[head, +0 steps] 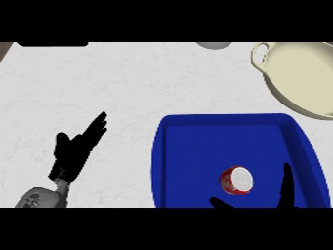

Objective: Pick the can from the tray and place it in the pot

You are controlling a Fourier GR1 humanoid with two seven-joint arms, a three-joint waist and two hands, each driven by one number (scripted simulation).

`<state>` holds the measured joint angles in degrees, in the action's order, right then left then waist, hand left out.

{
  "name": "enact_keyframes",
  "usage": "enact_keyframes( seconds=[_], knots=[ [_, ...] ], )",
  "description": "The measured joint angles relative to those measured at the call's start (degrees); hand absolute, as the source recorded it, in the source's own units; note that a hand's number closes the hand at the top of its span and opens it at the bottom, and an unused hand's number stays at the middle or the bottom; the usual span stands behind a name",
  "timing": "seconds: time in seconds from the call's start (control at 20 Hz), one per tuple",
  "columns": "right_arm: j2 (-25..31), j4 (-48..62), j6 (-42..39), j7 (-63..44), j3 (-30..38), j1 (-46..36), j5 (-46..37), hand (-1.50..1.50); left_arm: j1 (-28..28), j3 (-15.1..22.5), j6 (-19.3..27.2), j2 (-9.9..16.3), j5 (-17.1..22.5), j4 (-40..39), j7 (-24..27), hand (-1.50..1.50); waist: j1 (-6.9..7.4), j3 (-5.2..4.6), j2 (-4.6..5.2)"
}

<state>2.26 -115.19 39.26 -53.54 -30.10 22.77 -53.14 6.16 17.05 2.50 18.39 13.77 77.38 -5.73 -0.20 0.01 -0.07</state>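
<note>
Near the blue tray's (197, 128) front edge, the red can (236, 180) stands upright between the right hand's (287, 188) spread fingers and thumb, not yet pinched. Being upright, it could tip over on contact. Left hand (77, 147) rests open on the counter (90, 83); cream pot (309, 80) waits beyond.

White marbled worktop (90, 83) fills the view; a dark wood strip runs along its 9–10 o'clock edge. Blue tray (190, 146) sits flat on it at 5 o'clock, rounded corners, cut off by the lower edge. Cream pot (299, 97) with a loop handle sits at 1–2 o'clock, just beyond the tray's far right corner. Small grey round thing (214, 45) at 12 o'clock, half cut off.
</note>
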Motion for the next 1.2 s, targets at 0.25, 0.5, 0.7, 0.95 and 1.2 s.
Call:
enact_keyframes(
  seconds=[0.25, 0.5, 0.7, 0.95, 1.2],
  knots=[
    [0.9, 1.7, 5.8, 8.8, -0.2, -0.2, 9.1, -1.50, 0.3, -0.8, -1.2, -0.6, -0.7, -0.7, 0.4, 0.00, -0.04, 0.04, 0.00],
    [1.1, 5.3, 12.5, 20.4, -1.3, -0.2, 20.3, -1.50, 0.8, -2.0, -1.9, -1.0, -1.1, -1.3, 0.2, 0.00, -0.06, 0.06, -0.02],
    [0.8, 10.4, 14.6, 29.5, 1.3, -2.6, 31.8, -1.50, 0.7, -2.3, -2.0, -2.0, -2.0, -0.6, -0.5, 0.00, 0.02, 0.07, -0.01],
    [-0.9, 16.3, 15.3, 43.7, 2.7, -2.9, 45.1, -1.50, 0.6, -3.3, -2.9, -2.6, -3.2, -1.6, -0.1, 0.00, -0.10, -0.11, -0.11],
    [-0.2, 21.6, 13.9, 49.8, 2.9, -4.1, 47.2, 1.50, 0.2, -4.4, -4.1, -2.9, -3.6, -1.7, 0.1, 0.00, -0.04, -0.81, -0.50]
  ],
)
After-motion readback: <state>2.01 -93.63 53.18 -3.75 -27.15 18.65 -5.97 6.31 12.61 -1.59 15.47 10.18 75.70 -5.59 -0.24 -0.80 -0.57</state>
